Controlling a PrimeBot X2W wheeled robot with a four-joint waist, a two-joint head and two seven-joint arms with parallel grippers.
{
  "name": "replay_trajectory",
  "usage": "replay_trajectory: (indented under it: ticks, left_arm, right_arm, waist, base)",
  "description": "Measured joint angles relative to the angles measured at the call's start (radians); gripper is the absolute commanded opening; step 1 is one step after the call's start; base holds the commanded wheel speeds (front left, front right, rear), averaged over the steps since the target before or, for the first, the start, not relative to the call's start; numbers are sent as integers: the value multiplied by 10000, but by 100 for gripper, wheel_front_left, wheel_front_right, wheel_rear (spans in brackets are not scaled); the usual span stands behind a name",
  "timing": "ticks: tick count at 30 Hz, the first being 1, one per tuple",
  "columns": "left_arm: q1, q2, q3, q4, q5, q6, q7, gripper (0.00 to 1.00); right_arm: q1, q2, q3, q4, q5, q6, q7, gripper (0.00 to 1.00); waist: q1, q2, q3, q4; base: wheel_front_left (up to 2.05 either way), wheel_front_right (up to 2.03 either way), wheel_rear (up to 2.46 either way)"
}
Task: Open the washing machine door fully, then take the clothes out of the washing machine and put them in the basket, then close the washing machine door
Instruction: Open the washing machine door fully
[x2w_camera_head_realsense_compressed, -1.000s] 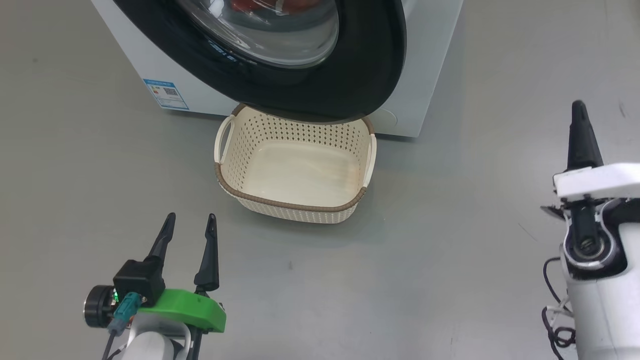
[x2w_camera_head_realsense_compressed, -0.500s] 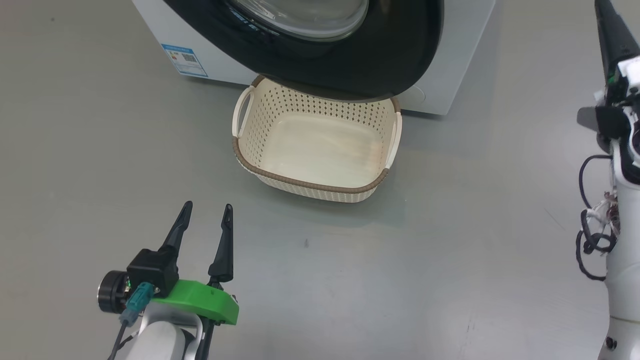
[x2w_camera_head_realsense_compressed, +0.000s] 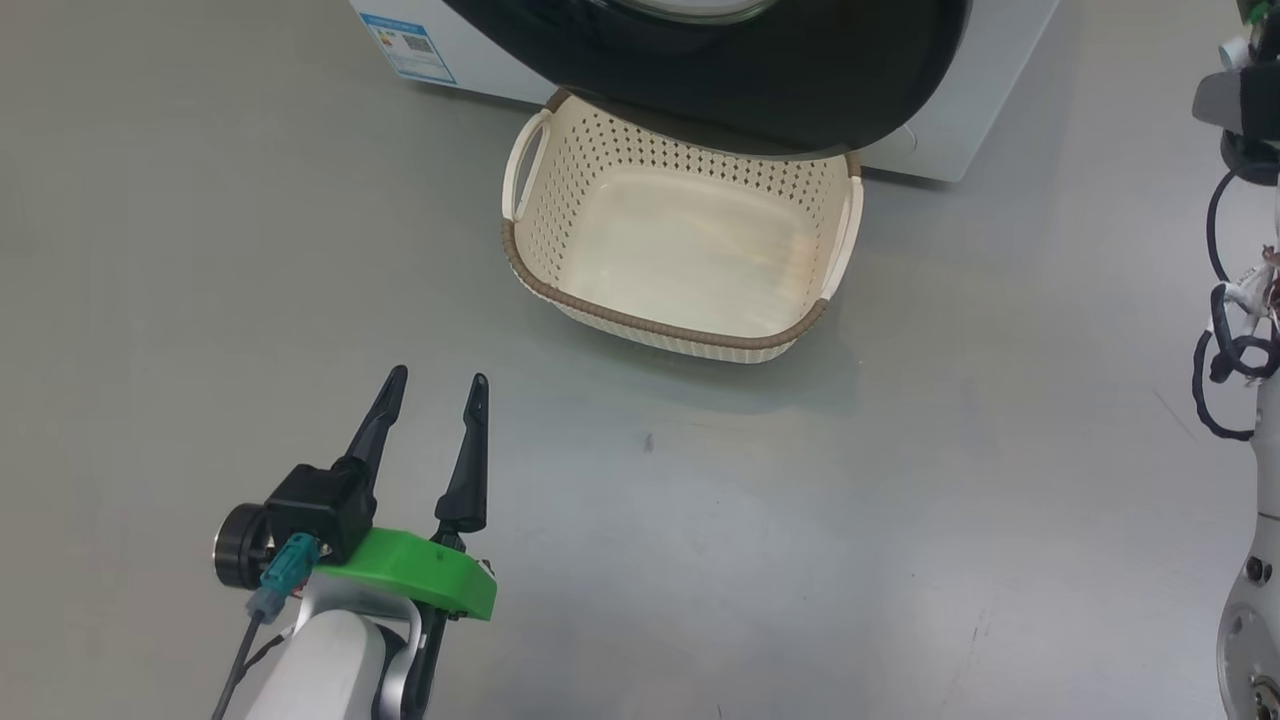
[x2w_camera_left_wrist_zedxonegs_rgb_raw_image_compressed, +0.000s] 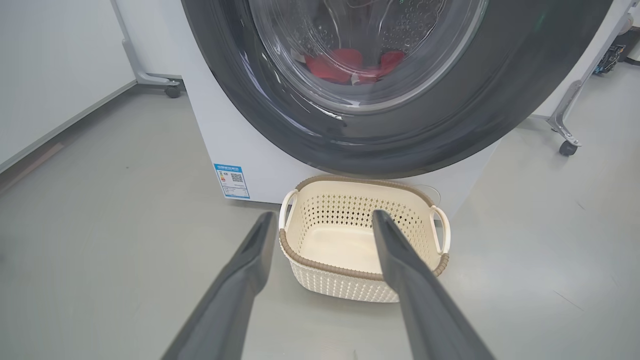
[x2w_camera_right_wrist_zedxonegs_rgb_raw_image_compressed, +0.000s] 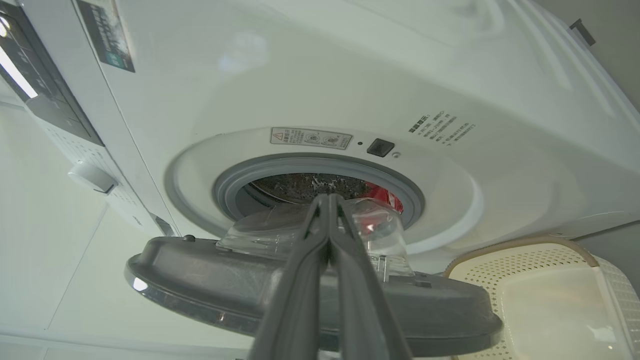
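Smooth grey floor (x2w_camera_head_realsense_compressed: 900, 500) carries the basket (x2w_camera_head_realsense_compressed: 660, 325) just before the washing machine (x2w_camera_head_realsense_compressed: 960, 130); my left gripper (x2w_camera_head_realsense_compressed: 439, 376) hangs near, spread and empty, my right gripper (x2w_camera_right_wrist_zedxonegs_rgb_raw_image_compressed: 326, 200) pressed together, empty.

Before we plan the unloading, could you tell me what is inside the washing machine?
Red clothes lie in the washing machine drum. The half-open door covers most of them, so their number is hidden.

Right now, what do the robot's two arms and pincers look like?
The left pincer has two long, tapering dark fingers on a black block, a bright green bracket, a teal plug with a grey cable, and a white forearm. The right arm is white too, with looped black cables; the right pincer is equally dark and slim.
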Motion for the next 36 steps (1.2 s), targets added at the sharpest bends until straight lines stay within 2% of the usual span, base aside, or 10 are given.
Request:
replay_trajectory:
  ticks: [19,36]
  left_arm:
    - [-399,-10,-326,-90,-263,119,0,100]
    - [-419,-17,-443,54,-426,192,0,100]
  right_arm:
    - [-1439,581,-19,1962,999,-77,1174,0]
    - [-1647,554,-44,3319,1555,-79,2213,0]
  waist:
    - [0,0,608,624]
    - [0,0,397,770]
  base:
    - [0,0,0]
    - [0,0,0]
